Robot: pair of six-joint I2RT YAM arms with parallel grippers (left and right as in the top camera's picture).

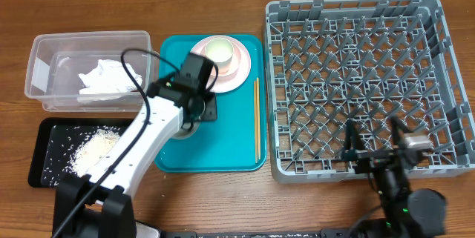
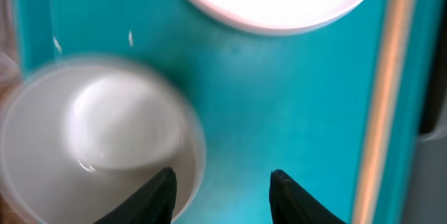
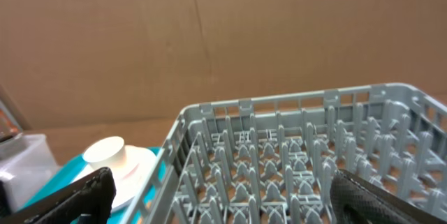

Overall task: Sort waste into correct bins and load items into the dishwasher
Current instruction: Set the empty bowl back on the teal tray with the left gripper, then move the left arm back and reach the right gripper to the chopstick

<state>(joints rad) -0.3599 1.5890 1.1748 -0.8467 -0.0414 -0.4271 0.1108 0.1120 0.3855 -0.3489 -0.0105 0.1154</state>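
Observation:
The whitish bowl [image 2: 98,133] stands upright on the teal tray [image 2: 279,98], partly hidden under my left arm in the overhead view [image 1: 185,129]. My left gripper [image 2: 223,182] is open, one finger over the bowl's inside and the other over bare tray, the rim between them untouched on the right. The pink plate [image 1: 236,66] carries the cream cup [image 1: 220,49]. Chopsticks [image 1: 257,119] lie along the tray's right side. My right gripper [image 3: 230,203] is wide open and empty above the front of the grey rack [image 1: 356,67]. The napkin [image 1: 104,78] lies in the clear tub [image 1: 44,53], and rice [image 1: 93,149] in the black tray [image 1: 41,156].
The teal tray [image 1: 223,153] sits between the two bins on the left and the rack [image 3: 279,154] on the right. Upright pegs fill the rack's floor. A brown cardboard wall stands behind the table.

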